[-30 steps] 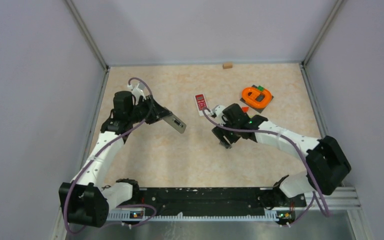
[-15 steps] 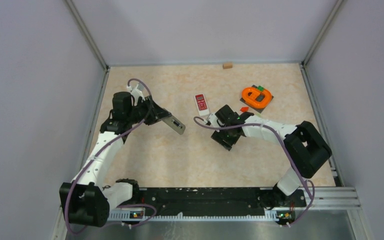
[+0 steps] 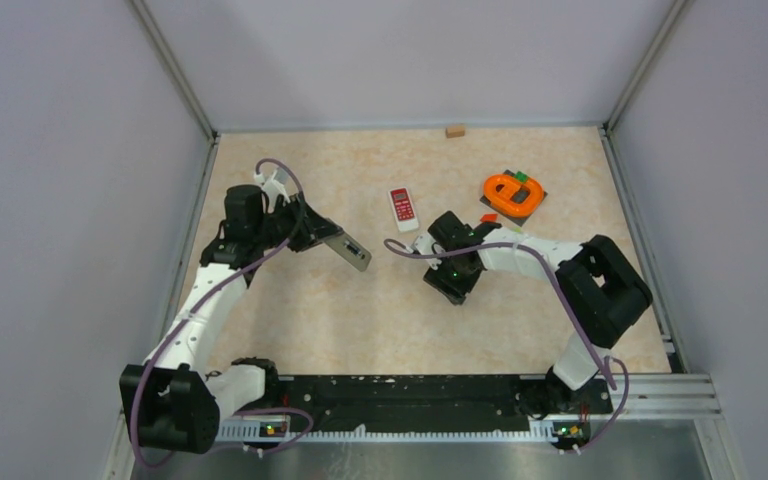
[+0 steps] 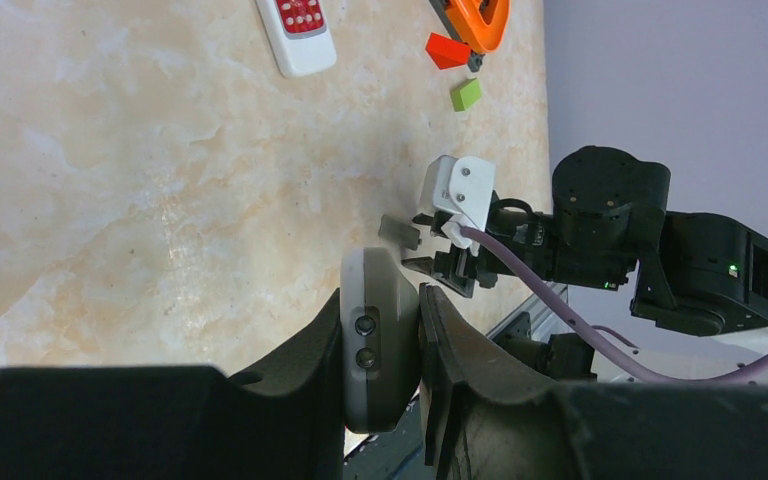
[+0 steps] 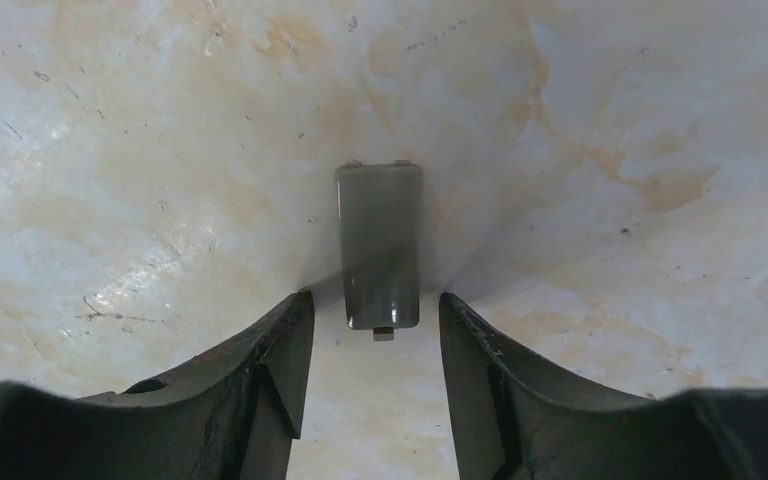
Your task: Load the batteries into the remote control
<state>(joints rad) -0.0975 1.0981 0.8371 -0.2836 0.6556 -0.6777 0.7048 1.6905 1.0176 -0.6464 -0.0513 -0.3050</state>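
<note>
Clamps the grey remote (image 4: pixel 378 350) by its broad faces in the closed left gripper (image 4: pixel 382 300), over the left half of the table (image 3: pixel 360 330), free end aimed toward the centre. Reaches there with the left arm stretched up along the left edge, wrist bent rightward. Straddles a grey battery cover (image 5: pixel 378 240), flat near the table's centre, with the right gripper (image 5: pixel 375 305) spread, without touching it. Folds the right elbow near the right edge, forearm pointing left, fingers aimed down.
</note>
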